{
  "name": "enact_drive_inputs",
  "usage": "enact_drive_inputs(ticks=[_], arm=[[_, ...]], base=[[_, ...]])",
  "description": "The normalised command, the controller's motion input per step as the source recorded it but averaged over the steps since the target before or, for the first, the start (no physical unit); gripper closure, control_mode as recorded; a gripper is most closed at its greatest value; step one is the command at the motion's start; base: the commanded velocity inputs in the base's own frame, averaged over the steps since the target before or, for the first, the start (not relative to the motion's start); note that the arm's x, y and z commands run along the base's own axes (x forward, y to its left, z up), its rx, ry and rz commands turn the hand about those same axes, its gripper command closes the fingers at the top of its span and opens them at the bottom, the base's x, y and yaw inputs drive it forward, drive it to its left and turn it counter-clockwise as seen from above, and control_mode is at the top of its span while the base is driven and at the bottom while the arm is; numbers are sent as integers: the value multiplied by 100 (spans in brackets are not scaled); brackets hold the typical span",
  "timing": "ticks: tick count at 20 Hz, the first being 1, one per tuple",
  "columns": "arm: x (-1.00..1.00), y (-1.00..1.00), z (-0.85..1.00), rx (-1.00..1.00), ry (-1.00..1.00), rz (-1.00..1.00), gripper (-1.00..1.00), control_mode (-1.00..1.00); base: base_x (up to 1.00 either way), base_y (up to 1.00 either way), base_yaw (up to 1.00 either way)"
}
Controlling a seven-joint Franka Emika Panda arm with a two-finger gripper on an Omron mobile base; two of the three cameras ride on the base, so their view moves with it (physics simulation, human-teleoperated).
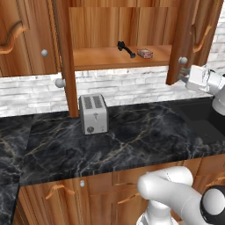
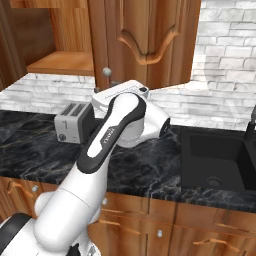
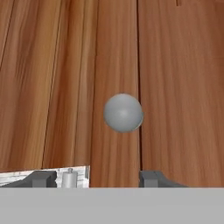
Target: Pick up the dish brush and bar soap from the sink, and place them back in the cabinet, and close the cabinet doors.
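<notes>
Black marble counter (image 1: 132, 140) under white brick; fingers (image 3: 151, 178) spread apart either side of door knob (image 3: 123, 113).

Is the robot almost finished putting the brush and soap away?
Nearly. The dish brush and bar soap already lie on the cabinet shelf. The gripper now faces a round silver knob on the right cabinet door, jaws either side of it. Both doors stand open, so closing them remains.

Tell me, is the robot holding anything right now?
Nothing is held yet. In the hand view the round silver knob of a cabinet door sits in front of the gripper, whose jaws stand apart on either side.
</notes>
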Motion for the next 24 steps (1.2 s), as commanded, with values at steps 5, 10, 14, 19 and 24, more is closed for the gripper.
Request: enact_drive_inputs(ticks=[5,10,14,19,24], arm=[[31,7,0,0,0,-2,-100,-100],[26,7,0,0,0,-8,-100,-100],[30,8,0,0,0,-10,-100,-100],[30,7,0,0,0,-11,-100,-100],[30,3,0,0,0,-11,-100,-100]], base=[[0,0,0],[0,0,0],[0,0,0],[0,0,0],[0,0,0]])
